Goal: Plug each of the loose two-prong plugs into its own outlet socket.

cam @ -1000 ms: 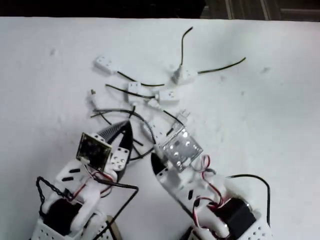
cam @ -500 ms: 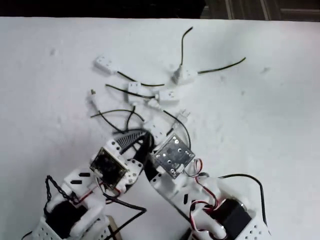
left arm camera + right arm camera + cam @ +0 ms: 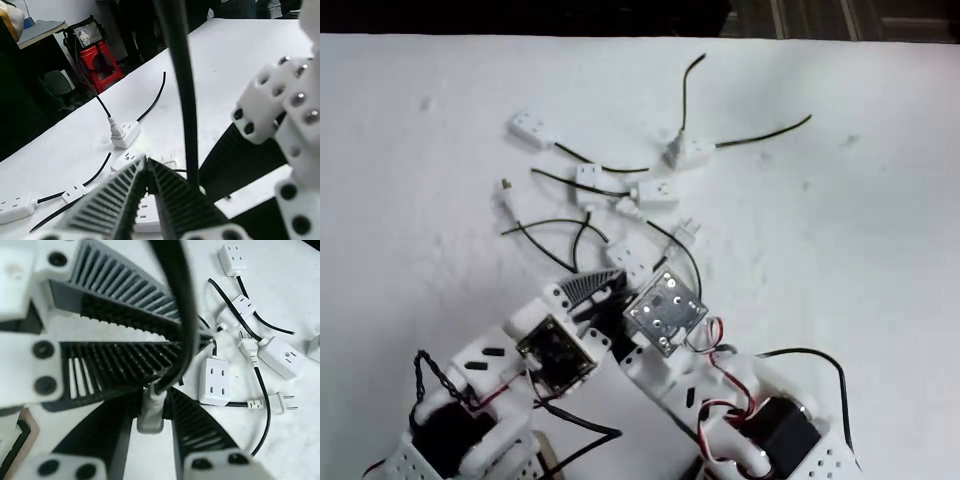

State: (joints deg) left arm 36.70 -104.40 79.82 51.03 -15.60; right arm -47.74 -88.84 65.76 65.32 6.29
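You're clamping the plug [image 3: 150, 415] by its body in the right gripper [image 3: 156, 396]; it's likely light and slick, its cord [image 3: 176, 300] tugging stiffly. Left gripper [image 3: 147, 163] is sitting closed.

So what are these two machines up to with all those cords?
Two robot arms are plugging cords into sockets. The right gripper is clamped on a white plug with a black cord, near a white rectangular outlet socket. The left gripper sits shut beside it. Another loose two-prong plug and more sockets lie on the white table.
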